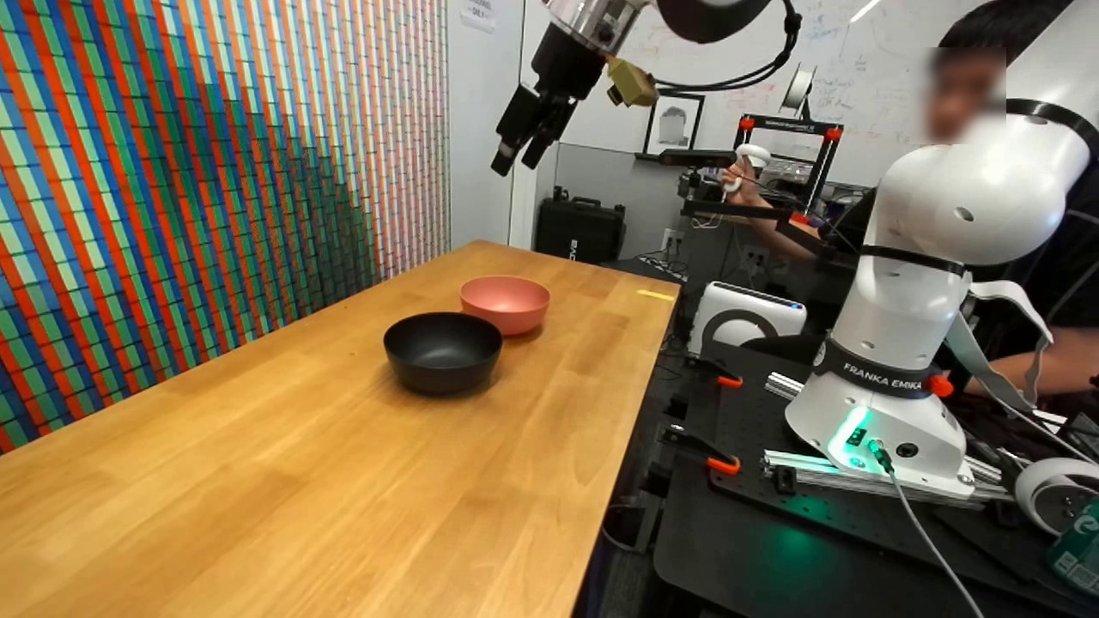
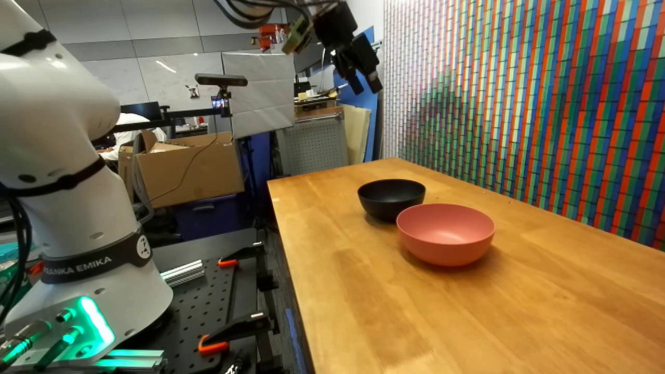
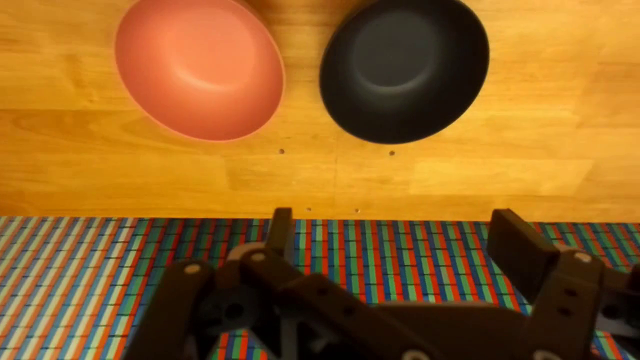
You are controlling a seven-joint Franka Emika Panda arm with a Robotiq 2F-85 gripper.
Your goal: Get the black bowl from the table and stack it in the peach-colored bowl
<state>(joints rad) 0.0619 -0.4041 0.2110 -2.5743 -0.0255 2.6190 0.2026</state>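
Note:
The black bowl (image 1: 442, 356) stands upright and empty on the honey-coloured wooden table (image 1: 300, 489). It also shows in an exterior view (image 2: 390, 200) and at the upper right of the wrist view (image 3: 400, 75). The peach-colored bowl (image 1: 506, 306) stands upright and empty beside it. It shows in an exterior view (image 2: 447, 236) and at the upper left of the wrist view (image 3: 205, 70), where a narrow strip of table separates the bowls. My gripper (image 1: 517, 160) is high above the table, above and apart from both bowls. Its fingers (image 3: 392, 217) are spread with nothing between them.
A multicoloured striped wall (image 2: 519, 104) runs along the table's long edge. The robot base (image 1: 884, 412) stands on a dark workbench (image 1: 738, 532) along the opposite edge, with clamps (image 1: 704, 446) between. A strip of yellow tape (image 1: 655, 295) lies on the table. A person (image 1: 970, 94) is behind the arm.

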